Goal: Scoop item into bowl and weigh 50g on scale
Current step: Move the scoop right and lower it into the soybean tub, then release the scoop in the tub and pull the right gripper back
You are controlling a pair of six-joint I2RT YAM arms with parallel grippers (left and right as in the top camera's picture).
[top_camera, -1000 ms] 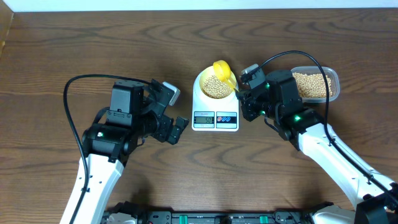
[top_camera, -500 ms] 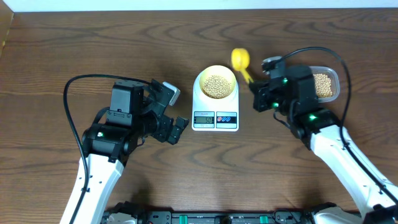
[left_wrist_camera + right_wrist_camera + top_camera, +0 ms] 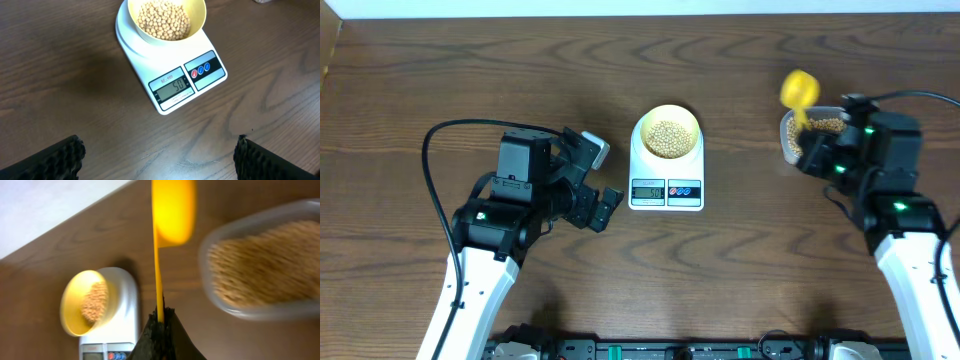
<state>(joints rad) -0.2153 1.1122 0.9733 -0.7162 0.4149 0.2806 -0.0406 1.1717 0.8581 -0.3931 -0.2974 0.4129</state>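
I think the weighing step is about done. My small round pale yellow bowl [image 3: 642, 135] sits on top of the white kitchen scale with the little grey screen [image 3: 666, 176]. The small round tan beans [image 3: 667, 137] lie inside the bowl.

My right hand [image 3: 161, 322] is squeezed tight on the thin handle of the bright yellow long-handled scoop [image 3: 798, 90], well to the right of the scale. The scoop's cup hangs over the side of the clear plastic tub of beans [image 3: 786, 140] that is nearest the scale. My left hand [image 3: 598, 178] is wide open with nothing in it, just to the left of the scale.

Next I guess I should put the scoop down, in or by the tub. I must do it gently and not bump the scale.

The left wrist view lets me read the screen, and it says 50. From above the numbers are small but readable. The right wrist view is blurry, so I cannot tell if any beans are in the scoop.
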